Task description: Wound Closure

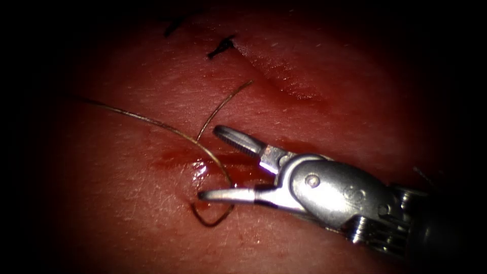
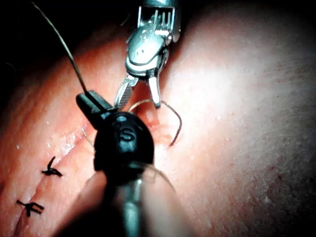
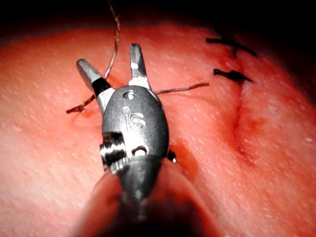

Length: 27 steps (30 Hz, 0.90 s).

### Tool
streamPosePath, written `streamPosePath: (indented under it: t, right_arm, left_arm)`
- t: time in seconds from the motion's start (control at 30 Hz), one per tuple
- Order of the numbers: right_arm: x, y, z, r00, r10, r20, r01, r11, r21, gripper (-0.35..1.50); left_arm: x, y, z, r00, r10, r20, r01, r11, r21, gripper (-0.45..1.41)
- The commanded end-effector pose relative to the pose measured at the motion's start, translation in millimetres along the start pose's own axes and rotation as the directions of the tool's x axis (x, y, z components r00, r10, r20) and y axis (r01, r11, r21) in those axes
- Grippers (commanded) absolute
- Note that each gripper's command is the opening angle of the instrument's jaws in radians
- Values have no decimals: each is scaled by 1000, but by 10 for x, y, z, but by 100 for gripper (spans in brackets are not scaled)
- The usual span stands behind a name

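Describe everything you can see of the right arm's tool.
The right arm's tool is shiny silver metal: a rounded wrist housing and two slim, ridged fingers. They stand wide open, holding nothing, straddling the cut and its red fluid. The thread curves between them, crossing the lower finger.

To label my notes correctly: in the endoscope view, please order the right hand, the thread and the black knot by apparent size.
1. Right hand, open and holding nothing; its nearness to the camera may enlarge it.
2. Thread, long but thin.
3. Black knot.
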Motion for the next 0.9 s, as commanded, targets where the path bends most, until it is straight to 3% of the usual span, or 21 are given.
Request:
streamPosePath:
  t: [0.03,0.37,0.47,0.53,0.7,0.83,0.9]
  right_arm:
    - [-1,2,13,1000,-2,-3,2,1000,1,143]
    - [4,-3,9,987,98,-129,-80,987,140,147]
    - [5,14,1,978,116,-173,-100,990,96,147]
    - [2,26,-5,974,119,-193,-107,992,73,131]
    - [-16,39,1,993,69,-98,-81,988,-132,111]
    - [-36,38,15,1000,9,2,-8,990,-138,79]
    - [-47,37,20,1000,-4,-5,4,994,-106,64]
  left_arm:
    - [11,-2,14,1000,13,20,-12,1000,-20,-45]
    - [40,-3,32,992,-65,111,69,997,-33,-45]
    - [44,-10,18,991,-70,117,73,997,-19,-45]
    - [44,-13,11,991,-69,118,72,997,-15,-45]
    - [35,-24,2,989,-71,131,71,997,6,-45]
    - [25,-32,1,986,-78,146,75,997,28,-45]
    - [18,-35,-1,985,-84,153,79,996,39,-45]
